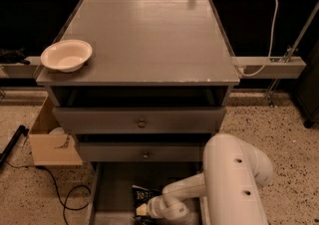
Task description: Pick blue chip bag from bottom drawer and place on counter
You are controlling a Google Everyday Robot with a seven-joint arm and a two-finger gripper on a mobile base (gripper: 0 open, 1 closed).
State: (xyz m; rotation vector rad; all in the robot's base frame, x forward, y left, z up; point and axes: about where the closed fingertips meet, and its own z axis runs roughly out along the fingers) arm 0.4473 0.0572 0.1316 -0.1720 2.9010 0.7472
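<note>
The bottom drawer (112, 189) is pulled out at the foot of the cabinet, its grey floor showing. The blue chip bag (143, 194) lies inside it near the middle, dark with pale lettering. My white arm reaches down into the drawer from the right, and the gripper (141, 211) sits right at the bag's near edge, at the lower border of the view. The counter (149, 35) is the flat grey top of the cabinet above.
A white bowl (66, 55) stands on the counter's front left corner. Two upper drawers with round knobs (142, 123) are slightly ajar. A cardboard box (50, 139) and a black cable (65, 194) lie on the floor at left. A white cable hangs at right.
</note>
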